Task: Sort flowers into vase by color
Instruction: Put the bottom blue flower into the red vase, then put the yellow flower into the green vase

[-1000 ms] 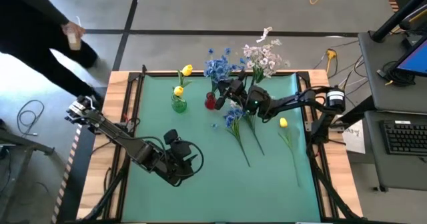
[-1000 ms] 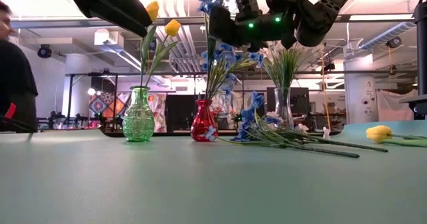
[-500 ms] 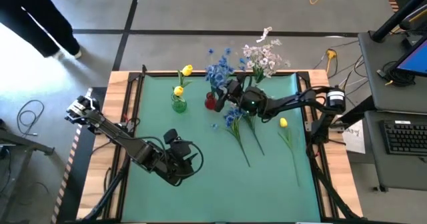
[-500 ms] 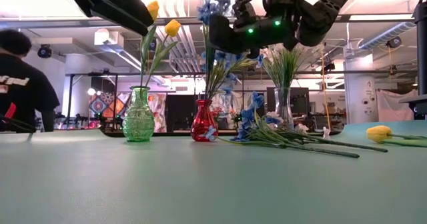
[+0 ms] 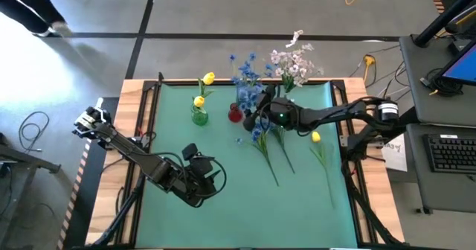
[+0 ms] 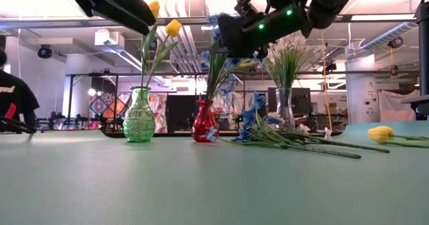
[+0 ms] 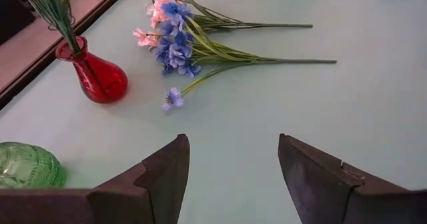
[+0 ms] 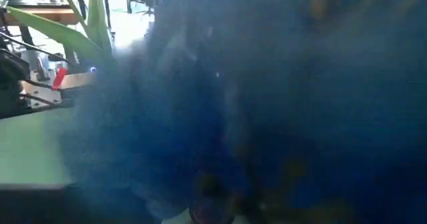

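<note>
The right tool (image 5: 256, 110) hangs just above and beside the red vase (image 5: 234, 114), in among the blue blossoms (image 5: 244, 77) standing in that vase. Its wrist camera is filled by blue bloom, and no view shows its fingers clearly, but they stand apart; whether a stem is between them cannot be told.

The left tool (image 7: 230, 177) waits high over the surface (image 5: 223, 213), well on the near side of the red vase, fingers apart and holding nothing.

Just beside the red vase, away from the green vase (image 5: 198, 117), a loose bunch of blue flowers (image 7: 175, 45) lies flat with its stems pointing away from the vase; a pink sprig (image 7: 159, 9) lies among it. Farther out the same way lies a single yellow tulip (image 5: 316, 137). The green vase stands just to the other side and holds two yellow buds (image 6: 173, 28). A clear vase (image 6: 284, 109) with pale blossoms (image 5: 294, 62) stands behind the loose bunch.

Assessment: the flowers appear light, with thin, springy stems and soft heads that would crush or snag. The stems look smooth and may slide or roll in a pinch. Hold is best taken on bare stem, just below the head, for a steady drop into a narrow neck. The tangled bunch may lift together.
</note>
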Tool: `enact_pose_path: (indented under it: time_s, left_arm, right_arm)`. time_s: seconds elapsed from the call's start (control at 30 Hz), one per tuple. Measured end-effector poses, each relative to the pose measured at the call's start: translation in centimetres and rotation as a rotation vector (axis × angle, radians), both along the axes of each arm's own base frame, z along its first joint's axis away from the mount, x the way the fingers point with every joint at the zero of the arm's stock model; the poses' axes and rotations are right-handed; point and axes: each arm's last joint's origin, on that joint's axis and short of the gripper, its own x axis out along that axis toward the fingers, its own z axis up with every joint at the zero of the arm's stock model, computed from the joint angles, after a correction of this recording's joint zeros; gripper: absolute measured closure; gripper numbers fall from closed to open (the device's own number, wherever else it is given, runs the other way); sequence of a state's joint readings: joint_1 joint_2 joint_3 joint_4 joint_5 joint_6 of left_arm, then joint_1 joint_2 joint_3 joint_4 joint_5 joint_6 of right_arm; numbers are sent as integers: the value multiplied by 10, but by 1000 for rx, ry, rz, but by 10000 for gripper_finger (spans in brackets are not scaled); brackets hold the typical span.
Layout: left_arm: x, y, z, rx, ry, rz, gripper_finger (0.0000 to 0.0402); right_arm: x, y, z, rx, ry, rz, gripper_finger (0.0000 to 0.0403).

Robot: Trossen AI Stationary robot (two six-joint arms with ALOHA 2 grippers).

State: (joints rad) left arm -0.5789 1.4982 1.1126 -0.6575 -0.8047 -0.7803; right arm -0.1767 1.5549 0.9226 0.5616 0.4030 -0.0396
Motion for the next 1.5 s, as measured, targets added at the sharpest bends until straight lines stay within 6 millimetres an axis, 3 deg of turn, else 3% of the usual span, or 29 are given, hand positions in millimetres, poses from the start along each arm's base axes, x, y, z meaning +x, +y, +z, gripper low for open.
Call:
enact_pose_path:
  time_s: [0.33, 0.7, 1.13, 1.5]
  left_arm:
    - [0, 0, 0, -1, -1, 1, 188]
    - [1, 0, 0, -40, -30, 30, 188]
    - [4, -2, 2, -68, -69, 30, 188]
    - [5, -3, 2, -70, -71, 29, 188]
  right_arm:
    - [-17, 9, 16, 64, 61, 18, 81]
    - [-39, 24, 29, 171, 125, 32, 53]
    - [-67, 67, 46, 301, 169, 119, 55]
    - [-87, 112, 30, 547, 328, 184, 55]
